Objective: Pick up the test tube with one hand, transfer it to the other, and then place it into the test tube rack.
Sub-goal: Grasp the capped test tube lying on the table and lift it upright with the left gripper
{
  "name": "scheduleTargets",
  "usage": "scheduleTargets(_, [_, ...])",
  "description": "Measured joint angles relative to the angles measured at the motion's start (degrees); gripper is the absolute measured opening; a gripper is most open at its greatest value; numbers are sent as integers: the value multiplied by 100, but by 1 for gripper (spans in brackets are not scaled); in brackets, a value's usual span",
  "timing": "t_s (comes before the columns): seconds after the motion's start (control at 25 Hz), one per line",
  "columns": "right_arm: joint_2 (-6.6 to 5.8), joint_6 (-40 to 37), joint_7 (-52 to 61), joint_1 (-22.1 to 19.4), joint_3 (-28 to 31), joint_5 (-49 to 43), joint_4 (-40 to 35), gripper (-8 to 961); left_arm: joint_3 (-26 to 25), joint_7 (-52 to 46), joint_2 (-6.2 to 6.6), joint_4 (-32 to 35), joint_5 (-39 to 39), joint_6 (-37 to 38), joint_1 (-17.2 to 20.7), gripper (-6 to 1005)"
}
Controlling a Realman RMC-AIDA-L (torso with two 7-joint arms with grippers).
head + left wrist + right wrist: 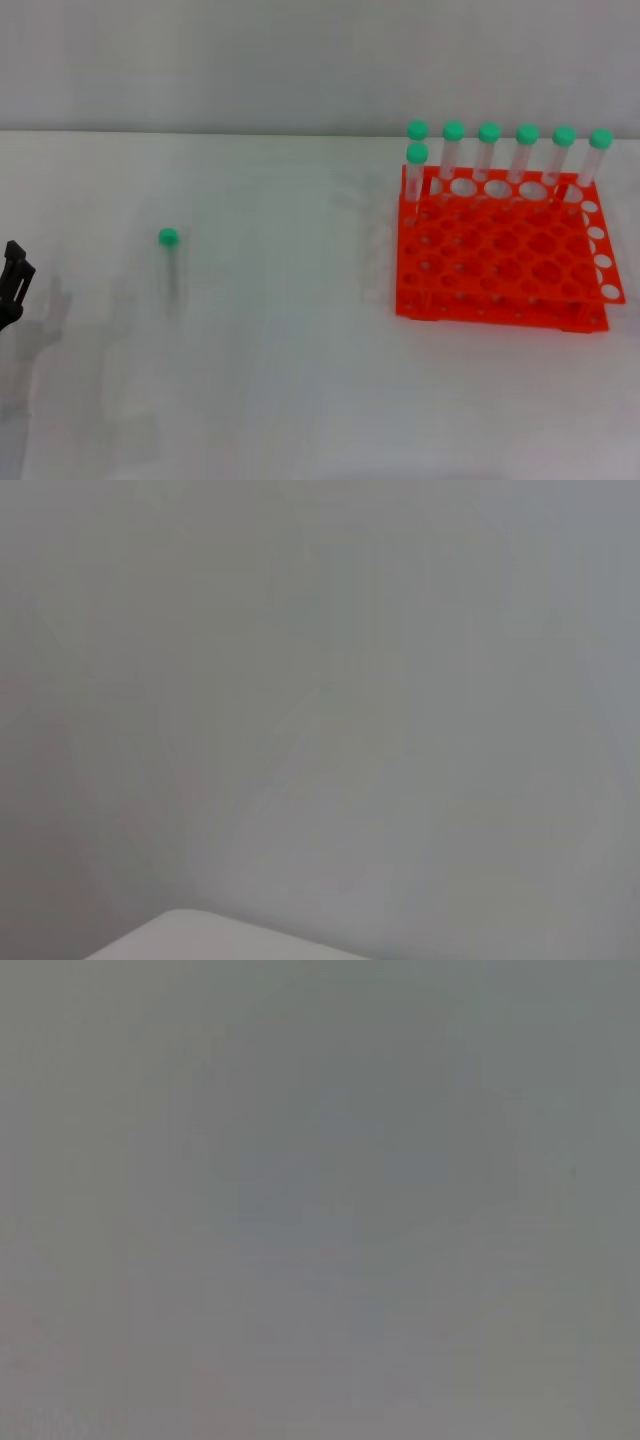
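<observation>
White tabletop [300, 380] against a pale wall. We see the test tube [171, 262] on the left half of the table, green cap toward the far side, its clear body running toward the robot; nothing touches it. The orange test tube rack [500, 262] sits on the right half, well apart from it. Seven green-capped tubes [489, 150] stand upright in the rack — six along the back row, one more just in front of the leftmost, at the rack's far-left corner. The other holes we can see are empty.

Left gripper [12, 285] — only a black piece of it shows at the left edge of the head view, low over the table, well left of the test tube. We cannot tell whether its fingers are spread or closed. The right gripper appears in no view.

Left wrist view: plain grey with a pale rounded edge at one border. Right wrist view: flat grey only.
</observation>
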Motion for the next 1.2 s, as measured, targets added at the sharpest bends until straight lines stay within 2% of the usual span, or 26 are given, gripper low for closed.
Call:
scheduleTargets(0.6, [14,0,0,-17,9,9,57,825,9,-33,-1,35,1,101,-17,880])
scheduleTargets(0.88, [16,-3,122,-17,-29,6,62,824,1,-65,5,64,1,448,-30,880])
scheduleTargets(1.04, [16,-10,171,-17,-41,-19,62,824,2,-380,67,-20,39,482,-359,880])
scheduleTargets(1.2, [16,-23,175,-17,-44,-30,62,824,-13,-1596,117,-448,147,484,-738,880])
